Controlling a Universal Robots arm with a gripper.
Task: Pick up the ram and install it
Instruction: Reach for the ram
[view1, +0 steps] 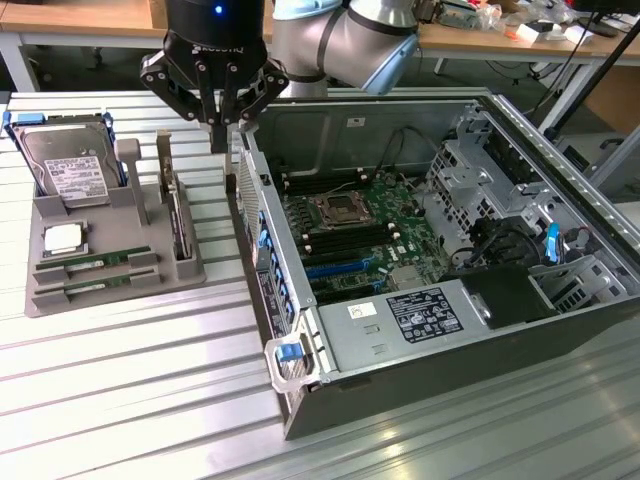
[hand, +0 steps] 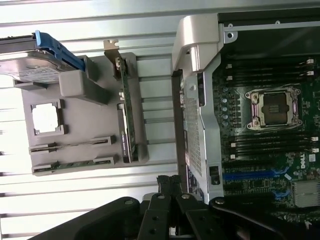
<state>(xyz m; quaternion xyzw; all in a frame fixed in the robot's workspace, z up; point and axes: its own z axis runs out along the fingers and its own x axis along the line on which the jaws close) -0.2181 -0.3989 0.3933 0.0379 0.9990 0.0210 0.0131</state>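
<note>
pincer (view1: 219, 138) (hand: 170, 182): fingers pressed together, nothing between them | hangs above the gap between grey tray (view1: 110, 296) (hand: 80, 125) and computer case (view1: 400, 400) (hand: 192, 40) | ram (view1: 95, 262) (hand: 70, 146): lies in a tray slot, lower than the pincer, well apart, toward the exterior view's left

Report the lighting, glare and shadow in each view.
Exterior view: the light is even, with a soft sheen on the table; the inside of the computer case is dimmer, and a blue light glows above the gripper. Wrist view: hard glare washes out the table beside the tray and whitens the processor; the gripper reads as a dark shape.
</note>
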